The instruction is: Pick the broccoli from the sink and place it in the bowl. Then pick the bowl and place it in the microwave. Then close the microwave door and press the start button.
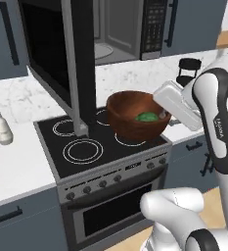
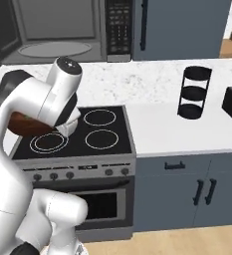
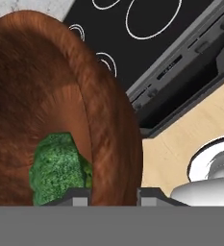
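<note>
Left base view: bowl (image 1: 135, 120) hung above the stovetop (image 1: 93, 142), tilted, broccoli (image 1: 146, 117) inside at its bottom. Gripper (image 1: 163, 115) pinched the bowl's right rim. Microwave (image 1: 123, 27) stood open behind, microwave door (image 1: 61, 59) swung out left, turntable bare.

Right base view: arm covered most of the bowl (image 2: 25, 124); a brown sliver showed over the left burners.

Hand view: fingers (image 3: 77, 196) straddled the bowl wall (image 3: 108, 144), one inside, one outside, clamped on it; broccoli (image 3: 58, 168) lay against the inner wall.
</note>
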You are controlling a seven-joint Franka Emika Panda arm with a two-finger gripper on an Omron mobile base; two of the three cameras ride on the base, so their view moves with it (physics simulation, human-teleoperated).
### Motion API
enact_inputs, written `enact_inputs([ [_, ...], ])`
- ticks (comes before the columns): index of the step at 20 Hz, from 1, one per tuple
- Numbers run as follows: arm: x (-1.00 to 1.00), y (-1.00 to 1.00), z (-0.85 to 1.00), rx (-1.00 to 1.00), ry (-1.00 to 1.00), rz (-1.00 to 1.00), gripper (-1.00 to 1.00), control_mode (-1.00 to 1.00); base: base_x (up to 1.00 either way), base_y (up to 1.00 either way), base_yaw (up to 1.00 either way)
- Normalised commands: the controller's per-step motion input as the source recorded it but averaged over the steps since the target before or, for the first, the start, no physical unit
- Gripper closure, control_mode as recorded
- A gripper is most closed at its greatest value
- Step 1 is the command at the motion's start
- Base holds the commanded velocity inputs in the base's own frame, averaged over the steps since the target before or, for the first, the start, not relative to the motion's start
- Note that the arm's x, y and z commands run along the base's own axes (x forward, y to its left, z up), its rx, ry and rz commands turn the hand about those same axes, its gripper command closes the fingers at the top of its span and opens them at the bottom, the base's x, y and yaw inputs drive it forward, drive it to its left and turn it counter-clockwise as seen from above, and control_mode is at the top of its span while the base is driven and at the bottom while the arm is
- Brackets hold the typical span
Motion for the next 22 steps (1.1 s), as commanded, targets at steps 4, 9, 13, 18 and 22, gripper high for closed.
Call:
enact_inputs([
  [4, 0.0, 0.0, 0.0, 0.0, 0.0, 0.0, 1.0, 1.0, 0.46, -0.22, 0.24],
  [9, 0.0, 0.0, 0.0, 0.0, 0.0, 0.0, 1.0, 1.0, 0.61, 0.0, 0.31],
  [13, 0.0, 0.0, 0.0, 0.0, 0.0, 0.0, 1.0, 1.0, 0.62, 0.0, 0.26],
  [18, 0.0, 0.0, 0.0, 0.0, 0.0, 0.0, 1.0, 1.0, 0.15, 0.0, 0.12],
  [22, 0.07, 0.03, 0.56, 0.0, -0.14, 0.0, 1.0, -1.0, 0.0, 0.0, 0.01],
])
